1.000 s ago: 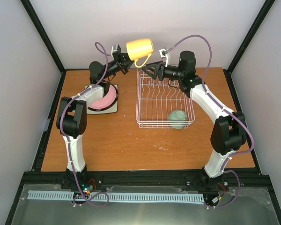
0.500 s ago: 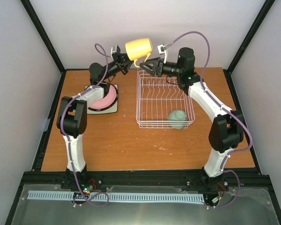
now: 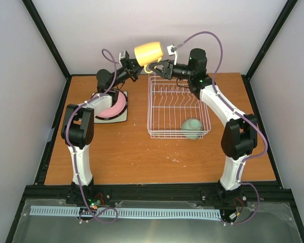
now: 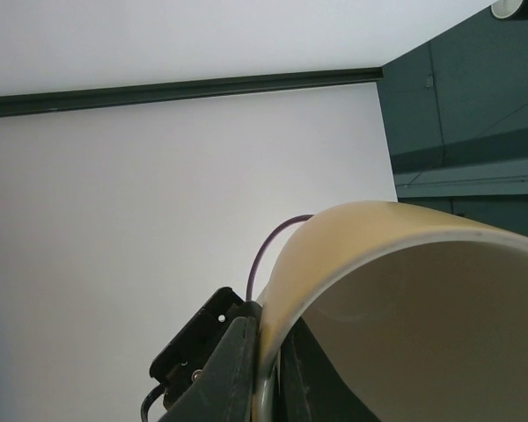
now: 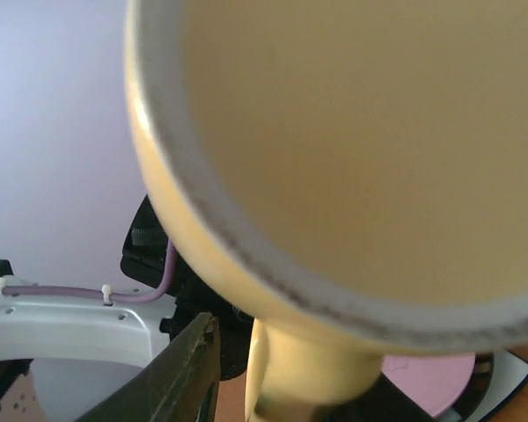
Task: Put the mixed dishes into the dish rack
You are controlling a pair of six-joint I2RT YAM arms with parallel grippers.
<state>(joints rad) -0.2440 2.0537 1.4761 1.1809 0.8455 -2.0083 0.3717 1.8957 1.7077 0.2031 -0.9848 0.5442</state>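
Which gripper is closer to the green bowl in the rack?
Right. The right gripper is by the mug over the rack's far edge; the left gripper holds the mug left of the rack, farther from the bowl.

Lab test cell: white panel walls (image 3: 167, 25), black frame (image 3: 46, 36).
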